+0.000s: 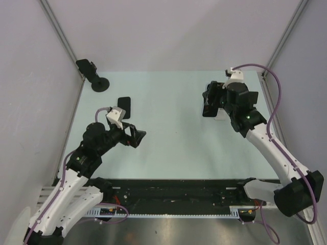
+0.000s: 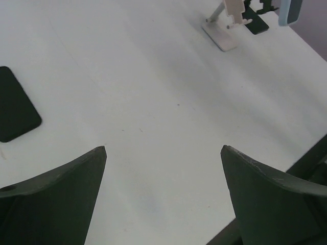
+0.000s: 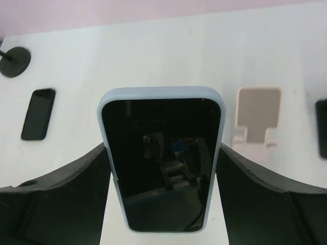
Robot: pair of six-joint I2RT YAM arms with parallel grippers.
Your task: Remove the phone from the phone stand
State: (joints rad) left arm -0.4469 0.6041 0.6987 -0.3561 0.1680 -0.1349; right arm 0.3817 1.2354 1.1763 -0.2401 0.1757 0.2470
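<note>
Lift-off stage: right hand (image 3: 162, 148) clenched on the phone (image 3: 161, 158), a glossy black slab in a smooth, round-cornered pale-blue case, apparently clear of the empty beige plastic stand (image 3: 258, 115) at far right. Left hand (image 2: 163, 153) released, near left. The next move calls for a level carry to the left hand and a gentle handover in the air.

Lab bench (image 1: 168, 148); bare panelled enclosure (image 1: 168, 30)

You'll see a spare black phone (image 1: 124, 106) lying flat on the pale table (image 1: 168, 148), with a black round-footed mount (image 1: 99, 83) standing near its far left corner.
</note>
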